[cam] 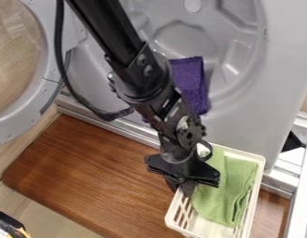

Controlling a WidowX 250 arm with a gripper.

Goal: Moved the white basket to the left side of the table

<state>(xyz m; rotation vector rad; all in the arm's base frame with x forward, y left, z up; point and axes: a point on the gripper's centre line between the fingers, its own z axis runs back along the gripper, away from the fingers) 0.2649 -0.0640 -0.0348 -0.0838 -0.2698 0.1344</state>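
Observation:
Hanging down from the top edge, the black gripper [186,186] is over the left wall of the white basket [258,186], its tips at the slatted side. Whether it holds that wall cannot be made out. The basket stands upright at the right end of the brown wooden table [88,172], with a folded green cloth [225,193] inside. The arm covers part of the basket's upper left side.
Behind the table is a grey washer-like drum front [243,107] with a purple cloth [190,81] in it. A round door [41,88] stands open at the upper left. A black and yellow object [10,225] lies at the lower left corner.

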